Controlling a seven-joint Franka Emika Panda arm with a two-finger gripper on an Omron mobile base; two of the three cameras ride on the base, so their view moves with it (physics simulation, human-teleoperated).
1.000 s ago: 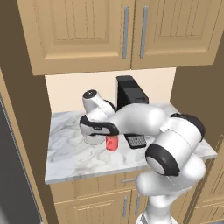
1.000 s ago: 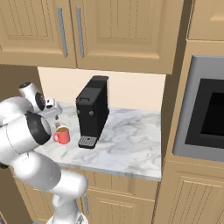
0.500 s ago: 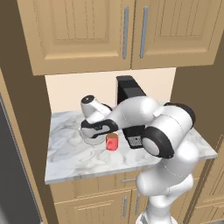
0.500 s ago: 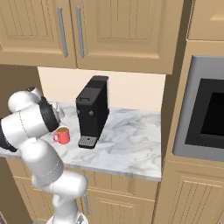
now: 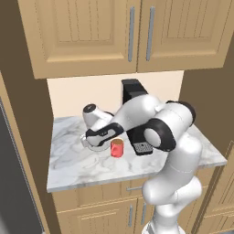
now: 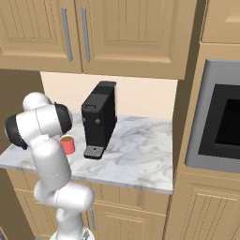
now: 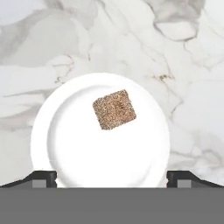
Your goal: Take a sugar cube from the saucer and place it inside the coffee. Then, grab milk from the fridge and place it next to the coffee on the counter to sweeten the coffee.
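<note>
In the left base view the hand has swung in over the saucer (image 5: 97,147), which sits just left of the coffee (image 5: 117,147) on the counter (image 5: 68,167); a sec ago the wrist was further back and higher, elbow out to the right, now the forearm is folded across in front of the coffee machine (image 5: 132,98) and the elbow has come in close. Means the approach for step one is about done, judging by the pose: the arm is lined up for the pick, sugar not yet touched. In the hand view the saucer's rim (image 7: 43,113) sits roughly centred, the sugar cube (image 7: 114,109) lies on it slightly up and right of centre, rotated a bit vs. the finger line. The gripper (image 7: 112,178) is spread wide w/ nothing between the tips, each tip just outside the plate's edge, so it's looking straight down w/ room left to descend. The cube's skew may need a wrist roll before closing, else the pads catch corners. In the right base view the arm has swung right vs. before; mug (image 6: 67,144) and coffee machine (image 6: 97,119) unmoved, brown liquid visible, no cube in it as far as I can tell. Milk and fridge part not begun.
</note>
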